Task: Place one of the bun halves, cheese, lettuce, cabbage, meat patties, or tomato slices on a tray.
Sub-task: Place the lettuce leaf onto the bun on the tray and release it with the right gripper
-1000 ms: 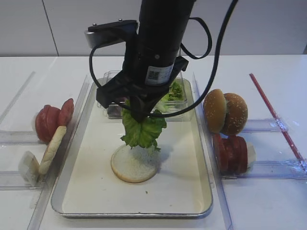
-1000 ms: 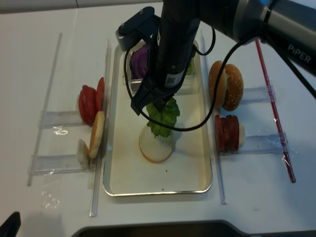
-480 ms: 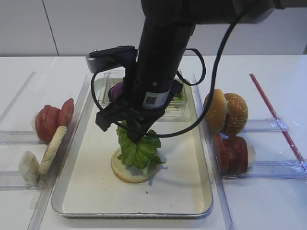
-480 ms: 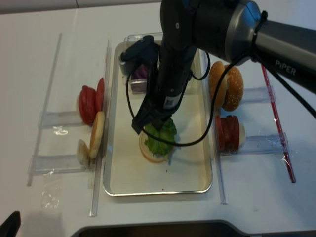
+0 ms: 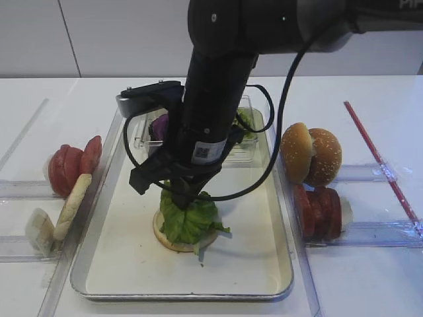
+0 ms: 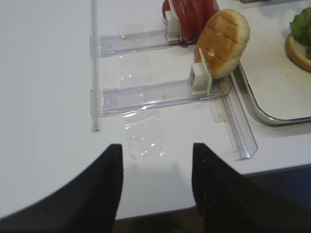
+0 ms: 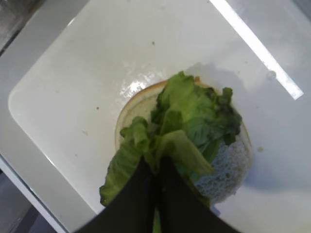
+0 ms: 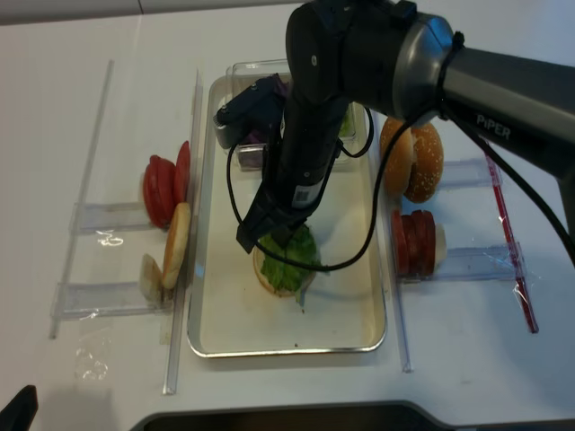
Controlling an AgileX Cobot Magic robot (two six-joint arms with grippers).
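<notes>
The lettuce (image 7: 187, 124), a bright-green frilly leaf, rests on the pale flat bun disc (image 7: 232, 160), pinched in the right gripper (image 7: 156, 177); lifting unreleased would likely drag it off.

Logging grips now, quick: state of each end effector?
Left end effector: open, empty.
Right end effector: closed on the lettuce.

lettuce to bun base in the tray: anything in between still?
Nothing visible. The right tool is shut on the lettuce, and the leaf already lies on the flat bun half in the tray. No other item sits between them; only small crumbs show on the tray floor nearby.
</notes>
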